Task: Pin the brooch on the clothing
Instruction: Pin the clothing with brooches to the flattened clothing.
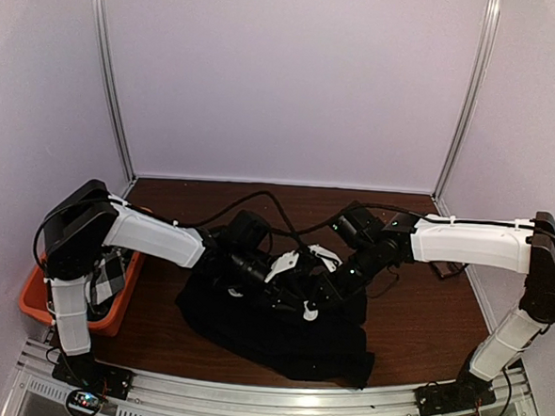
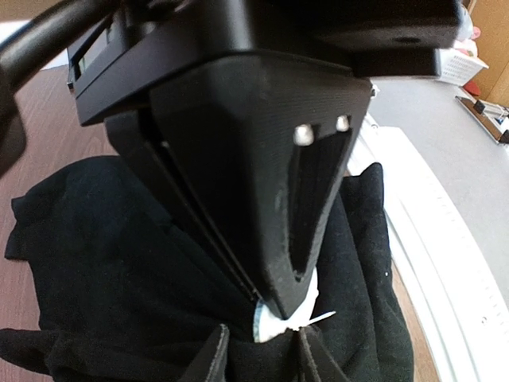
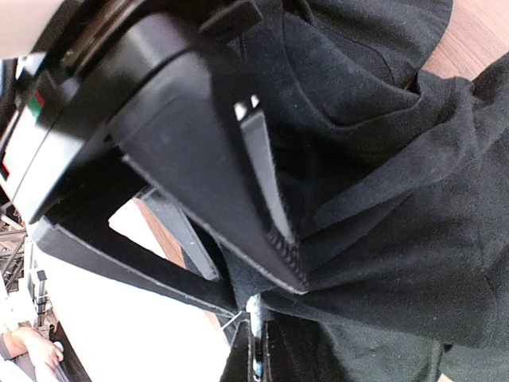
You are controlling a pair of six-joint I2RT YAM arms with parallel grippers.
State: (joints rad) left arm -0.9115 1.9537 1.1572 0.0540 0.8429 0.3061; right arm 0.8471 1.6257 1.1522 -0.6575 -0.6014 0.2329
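The clothing, a black T-shirt (image 1: 279, 335), lies crumpled mid-table, also filling the left wrist view (image 2: 103, 255) and the right wrist view (image 3: 398, 239). Both grippers meet over it. My right gripper (image 1: 317, 300) (image 3: 257, 355) is shut on the brooch (image 3: 253, 311), a small white disc with a blue rim (image 2: 271, 326), and its thin pin (image 2: 321, 317) sticks out sideways. In the left wrist view the right gripper's black fingers (image 2: 262, 199) cover most of the disc. My left gripper (image 1: 291, 292) (image 2: 262, 354) has its tips a little apart, with bunched shirt cloth filling the gap just under the brooch.
An orange bin (image 1: 36, 302) stands at the left edge under the left arm, with a black-and-white checked cloth (image 1: 111, 278) in it. Black cables (image 1: 259, 202) loop behind the grippers. A metal rail (image 1: 275, 396) runs along the near edge. Pale walls enclose the wooden table (image 1: 422, 311).
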